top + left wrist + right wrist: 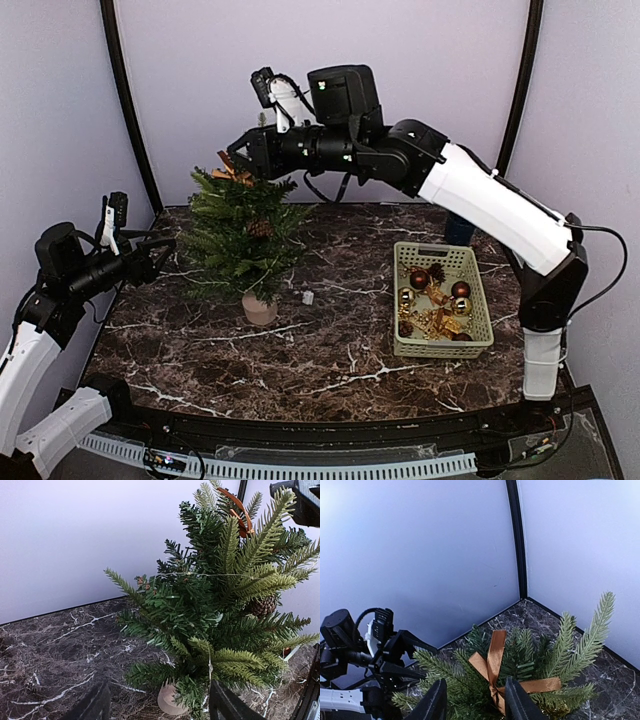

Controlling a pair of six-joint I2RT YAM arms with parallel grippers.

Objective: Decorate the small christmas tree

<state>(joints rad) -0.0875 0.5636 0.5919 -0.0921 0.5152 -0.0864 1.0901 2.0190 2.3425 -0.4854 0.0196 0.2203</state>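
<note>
Bronze bow (495, 670) sits atop the small christmas tree (240, 235), right gripper (476, 680) spread, probably clear, so lift straight up.

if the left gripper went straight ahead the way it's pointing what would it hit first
Most likely the lower branches of the small christmas tree, which lie directly ahead of the left gripper; exact depth is unclear.

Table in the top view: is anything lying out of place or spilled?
A small white object lies loose on the table, just right of the pot of the small christmas tree, outside the basket. I cannot tell what it is. Nothing looks spilled.
</note>
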